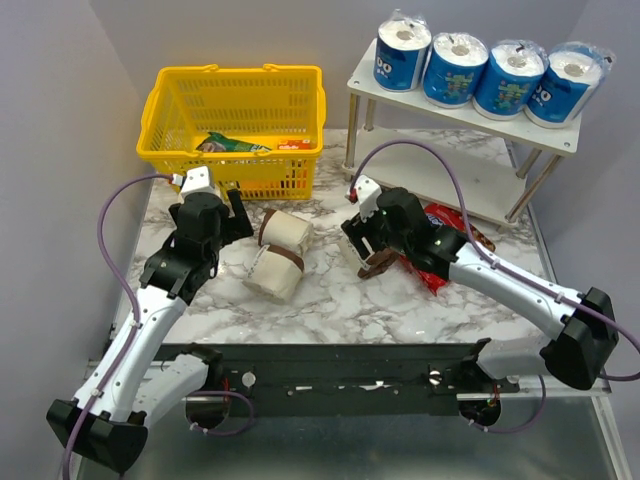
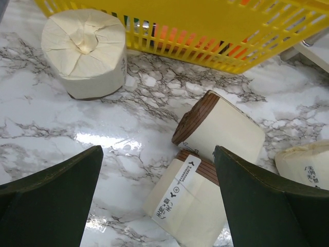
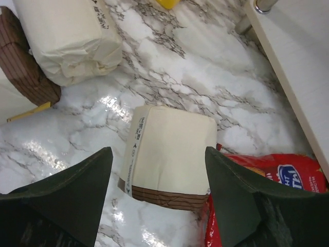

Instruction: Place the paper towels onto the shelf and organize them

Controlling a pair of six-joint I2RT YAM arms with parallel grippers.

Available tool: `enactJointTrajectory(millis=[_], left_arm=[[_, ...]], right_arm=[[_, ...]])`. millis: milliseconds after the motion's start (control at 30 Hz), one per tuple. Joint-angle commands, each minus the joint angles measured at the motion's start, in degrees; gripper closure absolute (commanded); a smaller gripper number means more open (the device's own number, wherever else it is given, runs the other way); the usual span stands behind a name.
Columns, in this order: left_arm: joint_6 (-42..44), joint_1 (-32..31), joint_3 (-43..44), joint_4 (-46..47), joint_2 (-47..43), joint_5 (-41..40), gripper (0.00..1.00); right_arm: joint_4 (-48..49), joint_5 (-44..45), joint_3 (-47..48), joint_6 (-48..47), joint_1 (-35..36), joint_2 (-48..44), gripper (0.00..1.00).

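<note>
Four blue-wrapped rolls (image 1: 487,72) stand in a row on the top tier of the white shelf (image 1: 450,172) at the back right. Two cream rolls lie at the table's middle, one behind (image 1: 286,231) and one in front (image 1: 275,273). My left gripper (image 1: 238,222) is open and empty beside them; the front roll (image 2: 185,203) lies well below its fingers. A third cream roll (image 2: 85,51) stands upright near the basket. My right gripper (image 1: 368,250) is open, its fingers well above a fourth cream roll (image 3: 169,154) lying flat, not touching it.
A yellow basket (image 1: 175,140) with packets inside stands at the back left. A red snack bag (image 1: 440,255) lies against the fourth roll's right side, also in the right wrist view (image 3: 272,175). The shelf's lower board (image 3: 298,62) and silver legs are just right of it.
</note>
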Motion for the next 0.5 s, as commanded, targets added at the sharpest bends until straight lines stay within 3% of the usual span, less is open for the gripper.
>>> enactJointTrajectory(millis=[0, 167, 300, 467], left_arm=[[-2.0, -2.11, -0.29, -1.02, -0.97, 0.22, 0.01], [-7.54, -2.2, -3.45, -3.2, -2.99, 7.52, 0.01], [-16.77, -2.11, -8.89, -4.1, -7.28, 13.31, 0.01], [-25.99, -2.11, -21.02, 4.24, -11.78, 20.79, 0.01]], right_arm=[[-5.42, -18.63, 4.36, -8.11, -0.75, 0.29, 0.2], [-2.25, -29.02, 6.64, -11.54, -0.84, 3.18, 0.18], [0.53, -33.06, 12.28, -2.51, -0.75, 9.69, 0.2], [14.08, -38.69, 6.93, 6.46, 0.47, 12.6, 0.21]])
